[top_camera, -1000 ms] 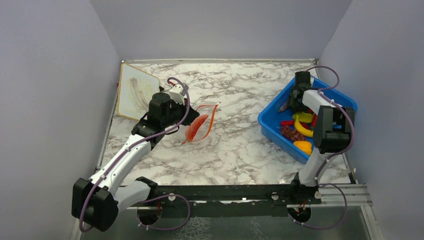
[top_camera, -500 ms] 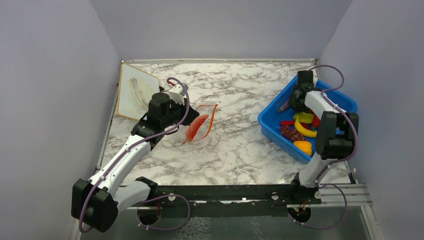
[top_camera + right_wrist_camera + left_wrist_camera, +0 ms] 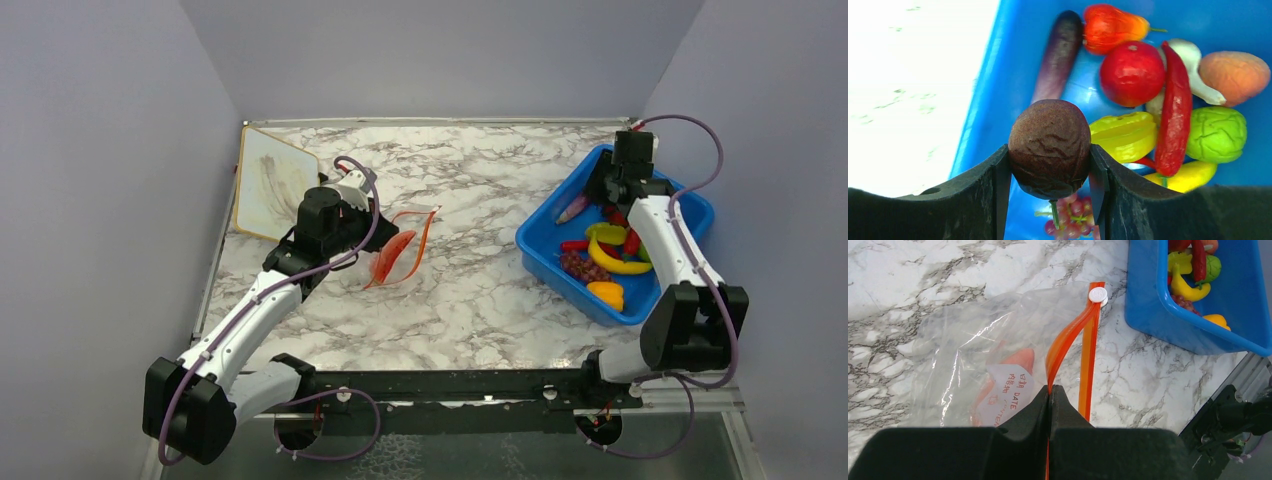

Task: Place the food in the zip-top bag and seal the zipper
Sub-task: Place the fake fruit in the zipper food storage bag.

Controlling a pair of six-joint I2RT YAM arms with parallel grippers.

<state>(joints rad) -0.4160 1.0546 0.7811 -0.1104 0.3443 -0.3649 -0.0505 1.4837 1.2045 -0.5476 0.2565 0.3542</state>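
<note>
Pinching the orange-red zipper [image 3: 1089, 340] partway along its length, the left fingers [image 3: 1058, 407] are pressed fully together on one lip of the strip. That lip arches away from the other, so the mouth of the zip-top bag [image 3: 963, 335] gapes. The clear, crinkly bag lies on the marble table [image 3: 908, 270], left of centre in the overhead view. A white round slider [image 3: 1098, 294] sits at the zipper's far end. Inside the bag are an orange piece [image 3: 1018, 359] and a white label [image 3: 1008, 390] with red writing.

At the table's right side stands the blue bin [image 3: 545, 262]. Over its far corner the right fingers [image 3: 1000, 190] stand about half apart, clamped on both sides of a dark brown, wrinkled round fruit [image 3: 1049, 145]. The rest of the food lies in the bin beyond and beneath it. A purple eggplant [image 3: 1058, 55] lies along the bin wall and an orange-red fruit [image 3: 1110, 27] lies at the eggplant's far end. A red chili [image 3: 1175, 115] runs between a red round fruit [image 3: 1132, 72] and a green piece [image 3: 1217, 134]. A yellow ridged piece [image 3: 1123, 135] is just behind the held fruit, a banana [image 3: 1183, 176] lies under the chili's tip, and grapes [image 3: 1070, 227] lie nearest the camera.
</note>
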